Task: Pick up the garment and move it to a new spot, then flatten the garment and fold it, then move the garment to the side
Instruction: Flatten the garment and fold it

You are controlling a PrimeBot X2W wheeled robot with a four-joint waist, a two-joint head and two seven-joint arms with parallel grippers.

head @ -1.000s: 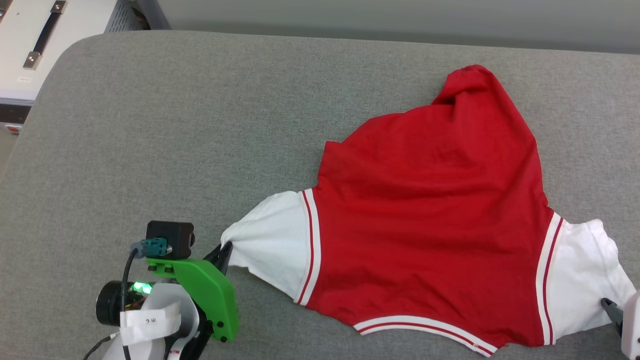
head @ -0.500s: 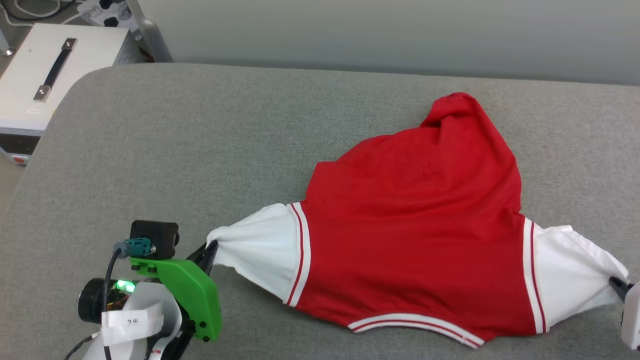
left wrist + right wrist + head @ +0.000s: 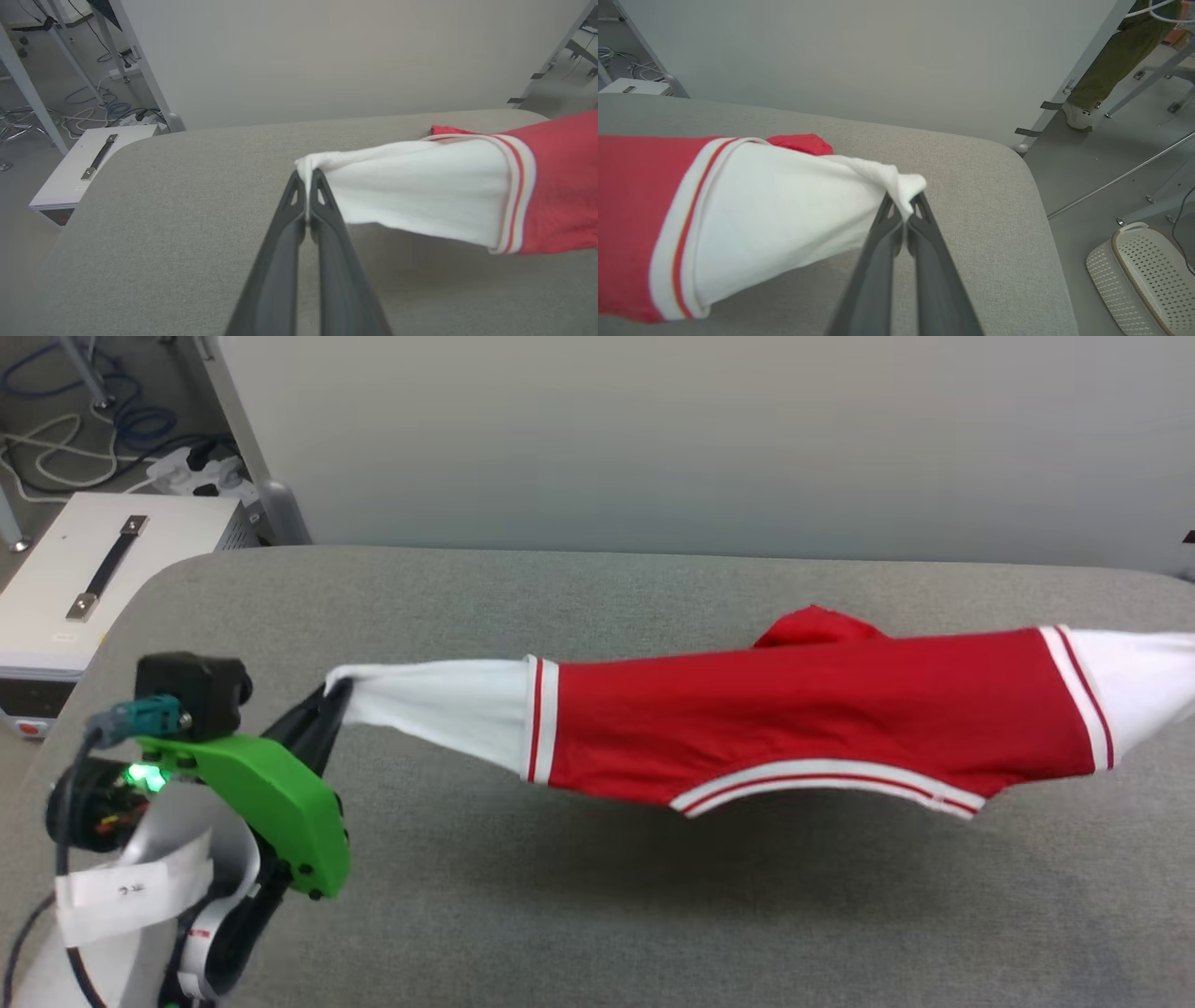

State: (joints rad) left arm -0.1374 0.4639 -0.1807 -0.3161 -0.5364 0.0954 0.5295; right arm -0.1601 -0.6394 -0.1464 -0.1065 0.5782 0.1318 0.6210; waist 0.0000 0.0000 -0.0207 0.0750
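Right wrist view: right jaws pinch garment (image 3: pixel 784 205) sleeve, basket (image 3: pixel 1134 275) on floor (image 3: pixel 1087 186); left wrist: left jaws likewise.

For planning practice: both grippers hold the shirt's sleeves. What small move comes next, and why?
Probably raise both arms slightly higher together. The left gripper and right gripper each pinch a sleeve; the shirt hangs stretched, but its far red end seems to rest on the table, so carrying now would drag it.
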